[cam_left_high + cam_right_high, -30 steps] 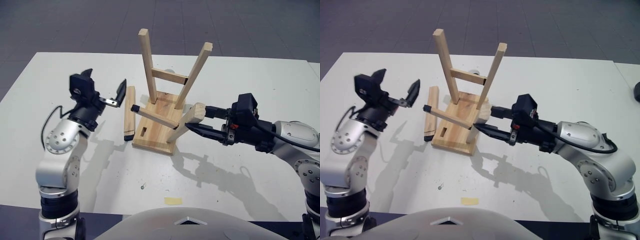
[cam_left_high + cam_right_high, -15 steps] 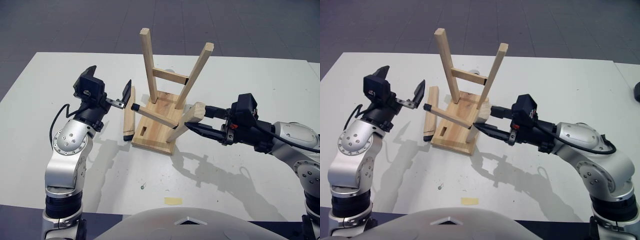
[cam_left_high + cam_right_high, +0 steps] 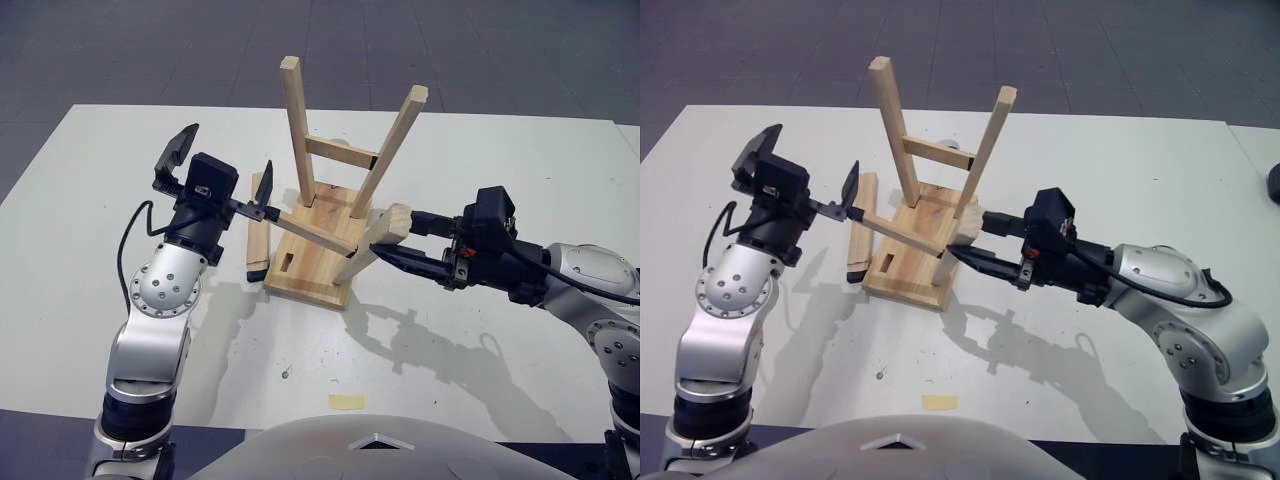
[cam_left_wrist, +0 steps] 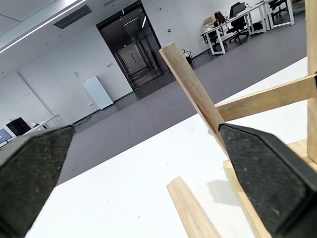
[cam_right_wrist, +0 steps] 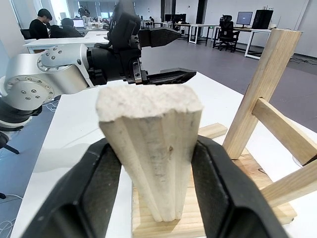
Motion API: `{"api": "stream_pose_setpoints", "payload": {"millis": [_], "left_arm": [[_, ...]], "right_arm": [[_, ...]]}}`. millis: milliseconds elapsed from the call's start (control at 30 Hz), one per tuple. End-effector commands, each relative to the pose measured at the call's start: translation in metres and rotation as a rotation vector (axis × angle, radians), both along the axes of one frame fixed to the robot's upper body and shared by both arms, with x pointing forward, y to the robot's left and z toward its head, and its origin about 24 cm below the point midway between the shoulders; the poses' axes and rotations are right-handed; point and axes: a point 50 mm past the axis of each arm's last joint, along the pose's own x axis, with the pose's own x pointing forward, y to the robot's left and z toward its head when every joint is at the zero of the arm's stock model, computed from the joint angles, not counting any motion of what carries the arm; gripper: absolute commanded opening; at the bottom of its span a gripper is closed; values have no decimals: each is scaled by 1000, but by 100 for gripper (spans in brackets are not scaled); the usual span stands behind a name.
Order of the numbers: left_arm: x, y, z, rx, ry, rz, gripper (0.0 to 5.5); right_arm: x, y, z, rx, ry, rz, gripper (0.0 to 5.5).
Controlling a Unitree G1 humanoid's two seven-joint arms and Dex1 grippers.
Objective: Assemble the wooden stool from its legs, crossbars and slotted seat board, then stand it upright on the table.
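The right hand [image 3: 392, 233] is clamped on a stool leg [image 5: 153, 148], which tilts over the near right corner of the seat board [image 3: 300, 282]. From that leg a crossbar [image 3: 315, 232] runs toward the robot's left. Its dark-tipped free end sits just beside one finger of the left hand [image 3: 230, 150], which is spread wide and holds nothing (the nearer arm for that end). A loose leg [image 3: 258, 238] lies on the worktop [image 3: 480, 160] below that end, along the board's left edge. Two standing legs [image 3: 297, 130] rise from the board's far side. The room to move looks to be on the left hand's outer side, while the board and standing legs crowd its inner side.
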Motion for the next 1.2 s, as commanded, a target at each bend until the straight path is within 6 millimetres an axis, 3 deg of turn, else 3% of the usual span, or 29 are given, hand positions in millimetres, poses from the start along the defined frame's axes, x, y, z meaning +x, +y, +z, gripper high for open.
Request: {"api": "stream_pose_setpoints", "payload": {"millis": [33,333,567,800,900,1000,1200], "left_arm": [[-4,-15,-17,-16,103,-80,540],[5,6,-1,7,48,-22,540],[7,6,16,4,1,-31,540],[2,46,-3,34,50,190,540],[2,53,-1,13,27,229,540],[5,43,-1,-8,21,187,540],[-11,-25,-27,-70,137,-55,540]], "right_arm": [[-2,0,-17,-40,117,2,206],[-3,0,-19,-39,120,-3,206],[-3,0,-20,-37,122,-5,206],[-3,-1,-20,-38,120,-14,206],[-3,-1,-19,-40,120,-15,206],[-3,-1,-19,-39,120,-16,206],[-3,3,-18,-31,115,1,206]]}}
